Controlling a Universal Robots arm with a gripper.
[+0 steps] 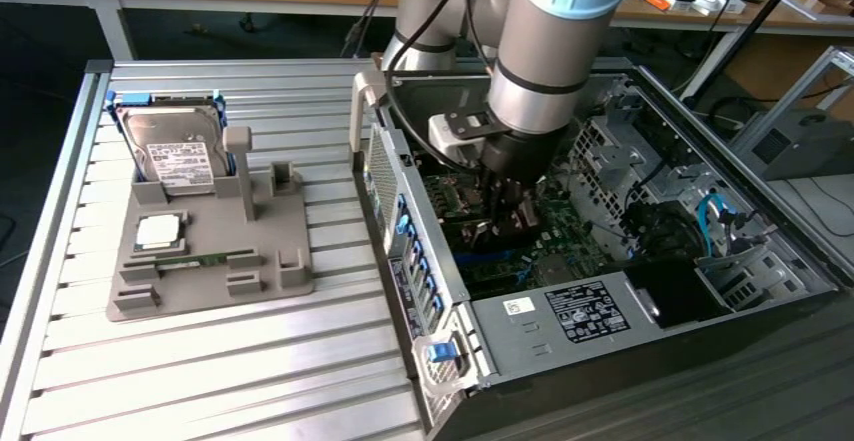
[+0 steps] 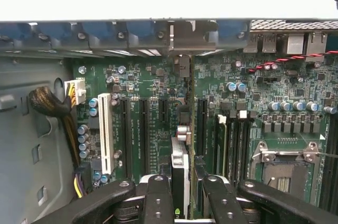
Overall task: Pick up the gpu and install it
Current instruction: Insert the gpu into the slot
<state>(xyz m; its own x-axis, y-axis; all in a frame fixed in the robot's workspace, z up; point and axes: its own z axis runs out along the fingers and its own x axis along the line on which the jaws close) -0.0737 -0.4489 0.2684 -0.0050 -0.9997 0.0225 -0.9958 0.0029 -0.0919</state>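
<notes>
Green board edge-on: the gpu (image 2: 182,168) pinched between the black gripper (image 2: 185,197) fingers, standing upright over the motherboard (image 2: 142,92).
Thin flat card sits among long dark slots; white slot (image 2: 105,131) and sleeved cable bundle (image 2: 53,108) beside; silvery hard drive (image 1: 180,151) outside the case on a grey holder.

A graphics card (image 2: 182,152) is seen edge-on, gripped between the two black fingers (image 2: 158,198) of the gripper (image 2: 184,203) and held upright over the green motherboard (image 2: 153,84) inside an open computer case (image 2: 31,155). The card's metal bracket (image 2: 179,36) is lined up against the rear wall of the case. A white expansion slot (image 2: 105,131) and several black slots (image 2: 125,137) are laid parallel to the card. A bundle of yellow and black cables (image 2: 53,109) is plugged in near the white slot, and an uncovered processor socket (image 2: 288,168) is visible on the card's other side.
</notes>
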